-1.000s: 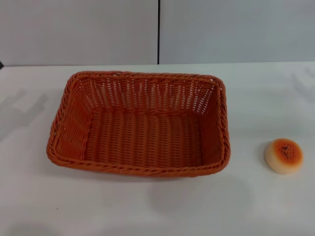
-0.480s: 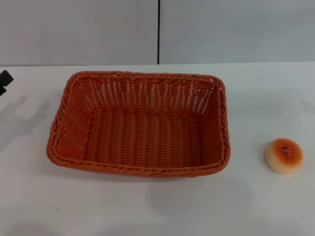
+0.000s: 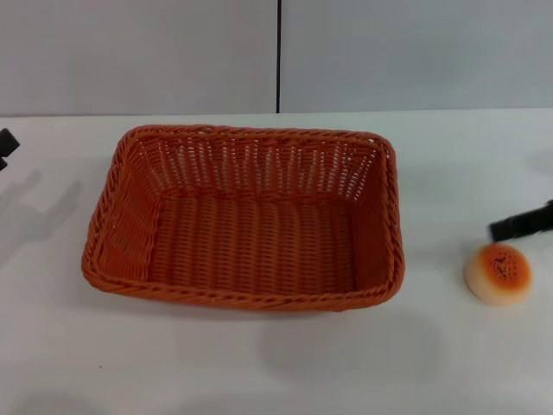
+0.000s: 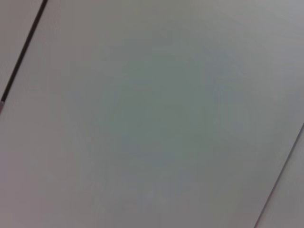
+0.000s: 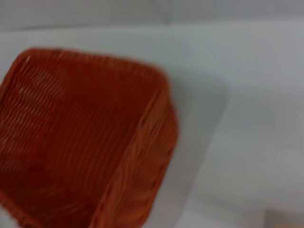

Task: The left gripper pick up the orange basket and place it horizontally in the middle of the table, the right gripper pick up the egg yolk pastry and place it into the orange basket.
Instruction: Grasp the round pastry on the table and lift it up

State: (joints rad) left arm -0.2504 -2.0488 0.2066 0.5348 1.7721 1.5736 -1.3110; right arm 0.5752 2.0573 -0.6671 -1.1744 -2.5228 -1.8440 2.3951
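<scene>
The orange basket (image 3: 244, 216) lies lengthwise in the middle of the white table (image 3: 259, 363), empty. The right wrist view shows a large part of the basket (image 5: 90, 142) from close by. The egg yolk pastry (image 3: 498, 273) rests on the table to the basket's right. A black part of my right gripper (image 3: 520, 223) reaches in from the right edge, just behind and above the pastry, apart from it. My left gripper (image 3: 5, 147) shows only as black bits at the far left edge, well away from the basket.
A grey wall (image 3: 138, 52) with a dark vertical seam (image 3: 278, 56) stands behind the table. The left wrist view holds only that wall (image 4: 152, 114) and a seam (image 4: 23, 52).
My right gripper has come into view from the right edge, close to the pastry. The left gripper has drawn back slightly toward the left edge. Basket and pastry have not moved.
</scene>
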